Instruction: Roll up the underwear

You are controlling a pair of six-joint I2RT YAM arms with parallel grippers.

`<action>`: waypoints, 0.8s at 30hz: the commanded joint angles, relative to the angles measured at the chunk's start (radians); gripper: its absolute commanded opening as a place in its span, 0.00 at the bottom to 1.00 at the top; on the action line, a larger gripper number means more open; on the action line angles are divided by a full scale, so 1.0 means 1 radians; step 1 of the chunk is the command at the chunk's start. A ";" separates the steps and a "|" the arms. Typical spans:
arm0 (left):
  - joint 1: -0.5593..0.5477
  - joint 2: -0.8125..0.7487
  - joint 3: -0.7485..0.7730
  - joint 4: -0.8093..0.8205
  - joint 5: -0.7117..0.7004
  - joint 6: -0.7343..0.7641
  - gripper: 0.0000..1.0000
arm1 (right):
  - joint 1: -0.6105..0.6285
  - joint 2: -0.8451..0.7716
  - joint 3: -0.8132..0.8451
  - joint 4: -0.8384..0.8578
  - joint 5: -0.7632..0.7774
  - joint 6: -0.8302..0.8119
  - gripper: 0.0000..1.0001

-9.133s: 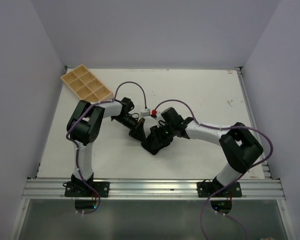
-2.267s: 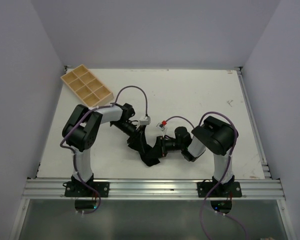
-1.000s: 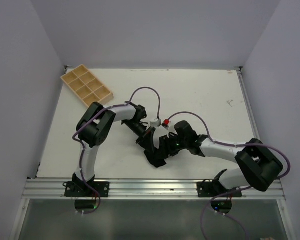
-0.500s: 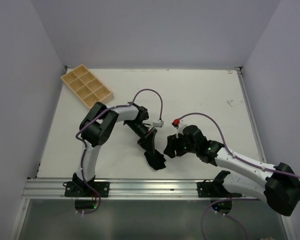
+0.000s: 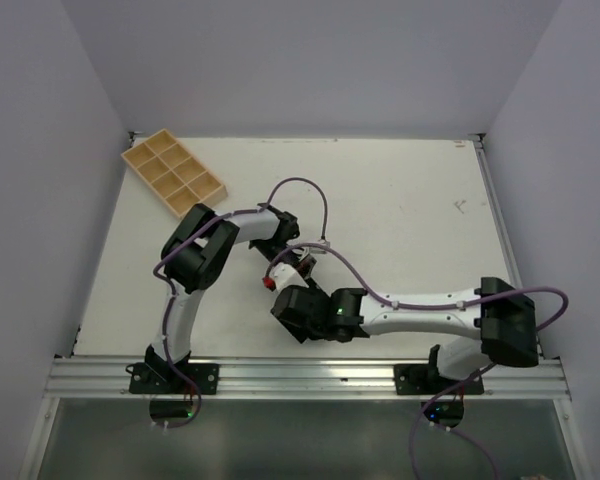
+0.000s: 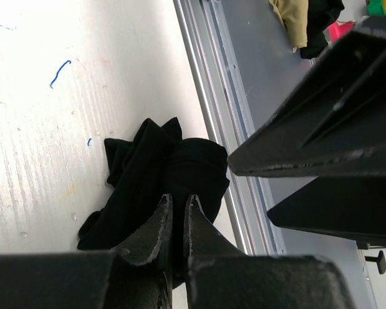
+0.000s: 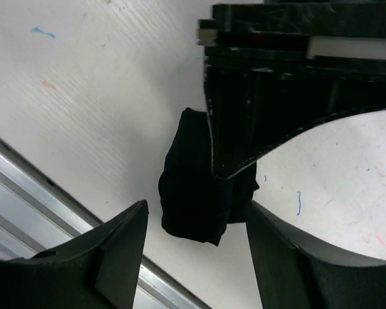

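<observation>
Pinching the bunched underwear between the nearly touching fingers of the left gripper, toward six o'clock on the table, near its metal rail. Holding the right gripper spread wide just beside that bundle, grasping nothing. Leaving the wooden compartment tray at ten o'clock, well apart, cells showing bare wood.

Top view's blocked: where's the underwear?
In the wrist views, underwear lies bunched near the front rail, at the tips of the shut left pincer, just beyond the open right pincer.
</observation>
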 commanded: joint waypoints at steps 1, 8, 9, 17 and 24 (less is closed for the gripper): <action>-0.015 0.041 0.015 0.045 -0.114 0.004 0.00 | 0.080 0.090 0.122 -0.154 0.171 -0.028 0.66; -0.020 0.041 0.019 0.066 -0.137 -0.030 0.00 | 0.137 0.323 0.274 -0.315 0.274 -0.029 0.67; -0.020 0.042 0.018 0.066 -0.141 -0.035 0.00 | 0.139 0.340 0.283 -0.324 0.281 -0.029 0.67; -0.020 0.047 0.022 0.080 -0.155 -0.058 0.00 | 0.137 0.452 0.337 -0.389 0.297 -0.032 0.68; -0.021 0.049 0.026 0.089 -0.166 -0.079 0.00 | 0.128 0.500 0.325 -0.343 0.272 -0.060 0.66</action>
